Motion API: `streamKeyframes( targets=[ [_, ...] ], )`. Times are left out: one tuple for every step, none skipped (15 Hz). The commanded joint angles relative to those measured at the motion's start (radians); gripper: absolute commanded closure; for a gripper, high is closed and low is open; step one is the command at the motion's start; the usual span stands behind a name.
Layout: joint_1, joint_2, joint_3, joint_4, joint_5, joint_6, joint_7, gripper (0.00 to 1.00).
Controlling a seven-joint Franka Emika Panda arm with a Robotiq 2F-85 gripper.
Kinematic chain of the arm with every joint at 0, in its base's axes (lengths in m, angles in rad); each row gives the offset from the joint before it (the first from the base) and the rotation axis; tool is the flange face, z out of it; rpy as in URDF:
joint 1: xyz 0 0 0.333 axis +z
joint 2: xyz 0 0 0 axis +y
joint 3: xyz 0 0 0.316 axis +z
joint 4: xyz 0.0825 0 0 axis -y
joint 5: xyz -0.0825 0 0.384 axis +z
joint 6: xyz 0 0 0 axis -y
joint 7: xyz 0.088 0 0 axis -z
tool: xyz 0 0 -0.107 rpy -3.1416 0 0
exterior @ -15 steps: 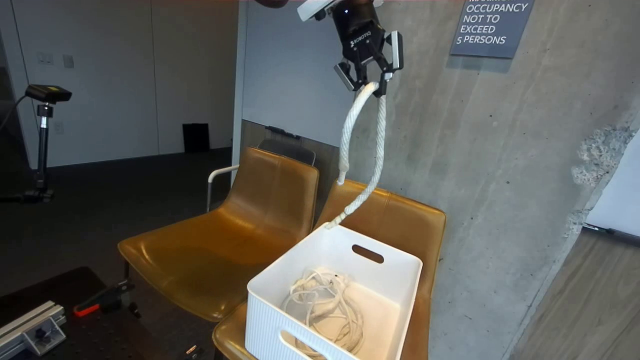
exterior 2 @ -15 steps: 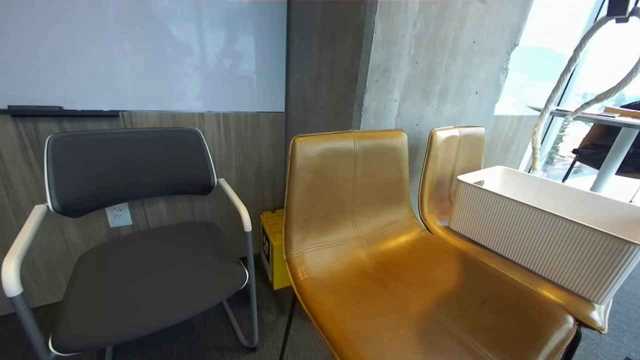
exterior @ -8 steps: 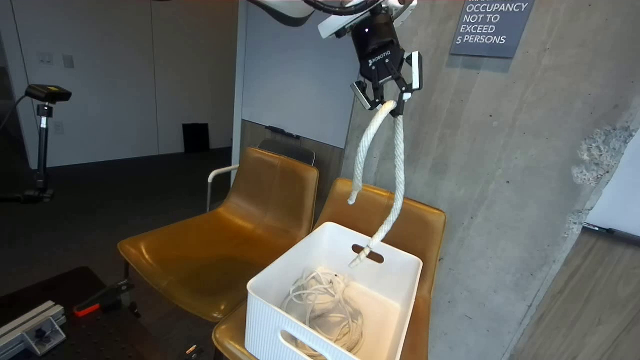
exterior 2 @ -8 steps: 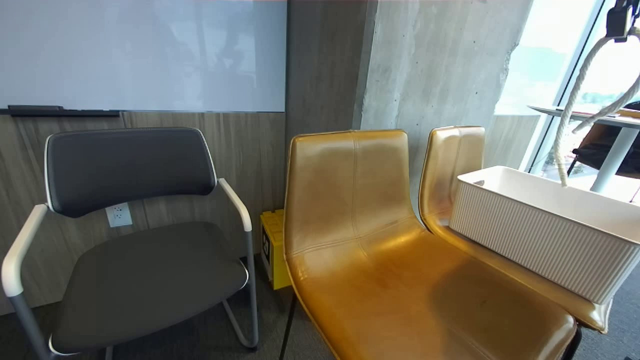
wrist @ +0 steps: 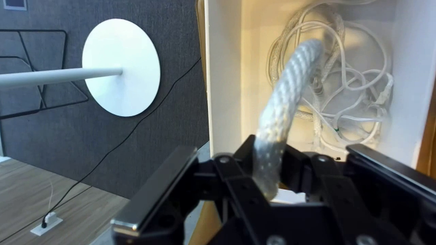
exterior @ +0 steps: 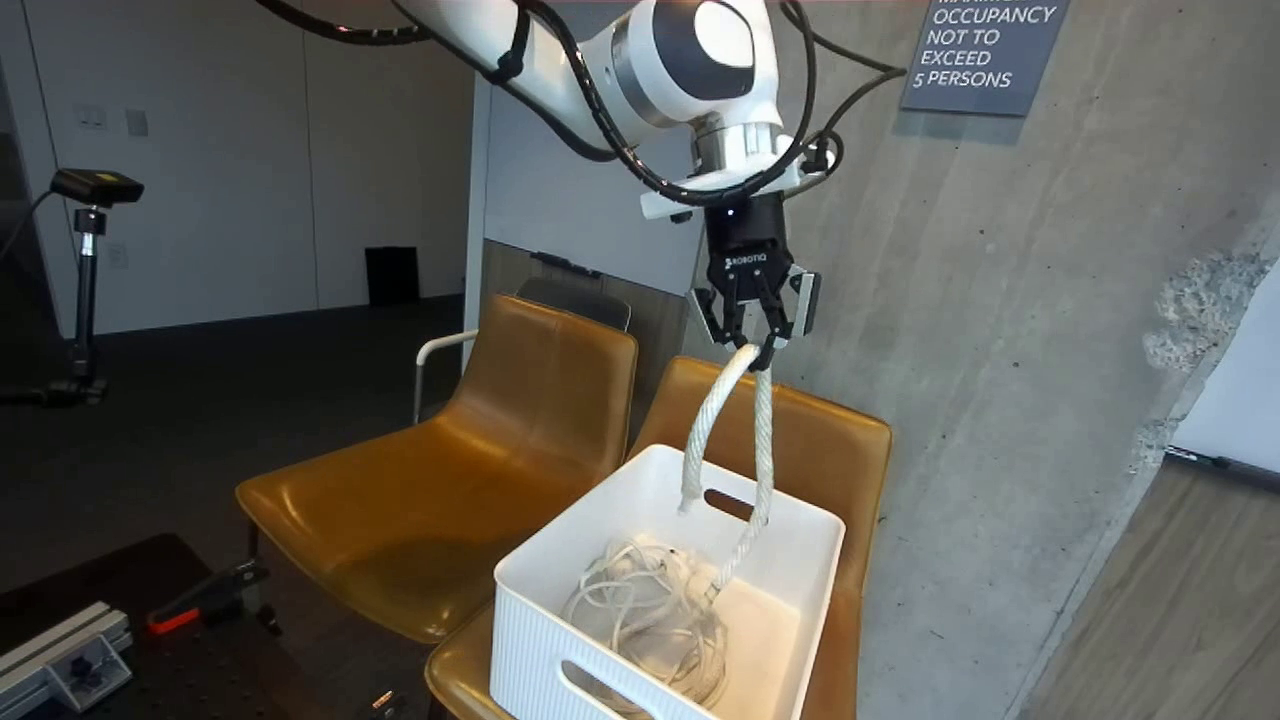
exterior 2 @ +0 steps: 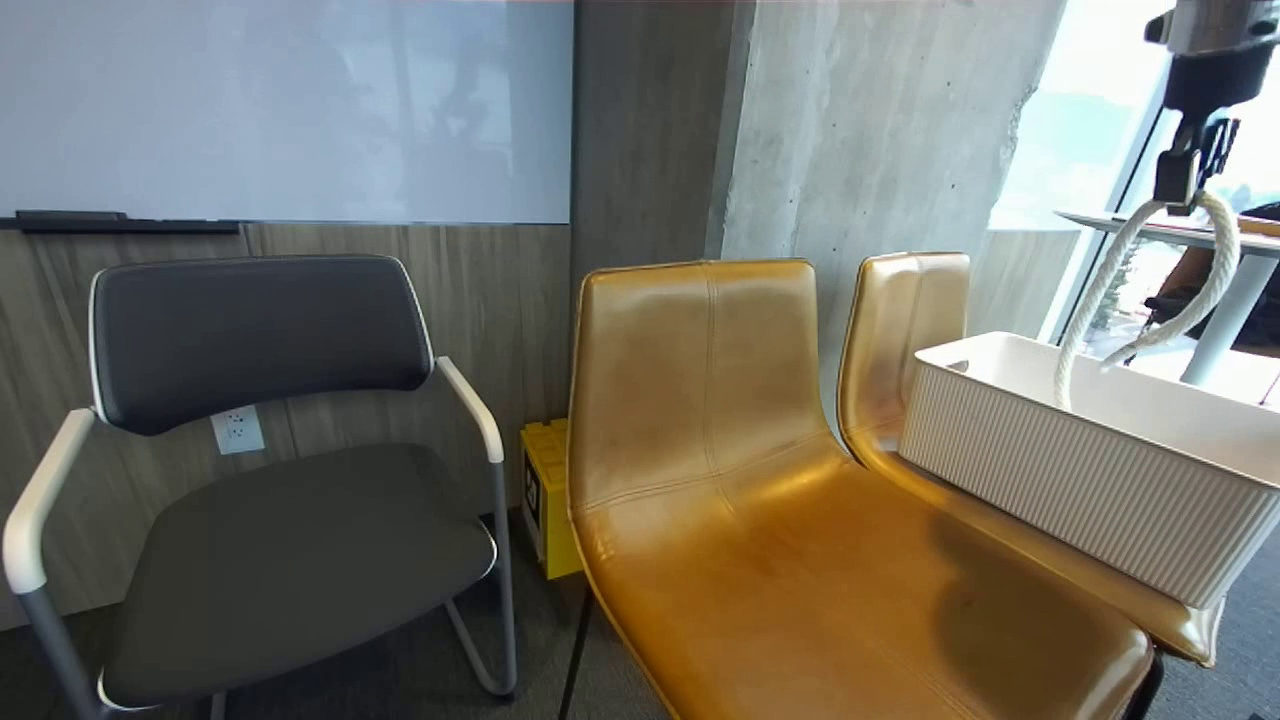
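Note:
A thick white twisted rope [exterior: 707, 420] is pinched near its middle by my black gripper [exterior: 760, 356], which is shut on it. Two ends dangle from the jaws in both exterior views, one lower than the other. Beneath hangs a white ribbed bin [exterior 2: 1080, 480] on a chair seat; both rope ends reach below its rim, over the opening. In the wrist view the rope [wrist: 289, 92] runs up from between the fingers, above the bin's inside wall [wrist: 223, 85]. Loosely coiled pale cords [wrist: 341, 58] lie on the bin's floor. Whether the lower rope end touches them, I cannot tell.
The bin stands on a tan chair [exterior: 840, 430] against a concrete wall [exterior: 1000, 330]. Beside it is another tan chair [exterior 2: 700, 380], then a grey armchair [exterior 2: 260, 330]. A camera on a stand [exterior: 97, 187] and a clamp [exterior: 205, 595] are at the side.
My gripper has come down a long way with the rope still in it, first drifting sideways, then back. The rope's ends have sunk from above the bin's edge to inside its outline.

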Motion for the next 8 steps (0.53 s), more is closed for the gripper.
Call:
streamKeyframes(
  targets=[
    [-0.044,-0.062,0.017,-0.2,0.084,0.183,-0.019,0.97],
    [-0.051,-0.065,0.013,-0.238,0.093,0.229,-0.029,0.97],
    [-0.056,-0.066,0.01,-0.273,0.095,0.272,-0.034,0.97],
    [-0.06,-0.066,0.008,-0.298,0.097,0.303,-0.039,0.97],
    [-0.064,-0.069,0.008,-0.325,0.1,0.334,-0.043,0.97],
    [-0.066,-0.071,0.01,-0.344,0.104,0.355,-0.045,0.97],
    [-0.062,-0.074,0.013,-0.365,0.107,0.374,-0.045,0.97],
    [-0.058,-0.077,0.016,-0.383,0.11,0.389,-0.045,0.97]
  ],
)
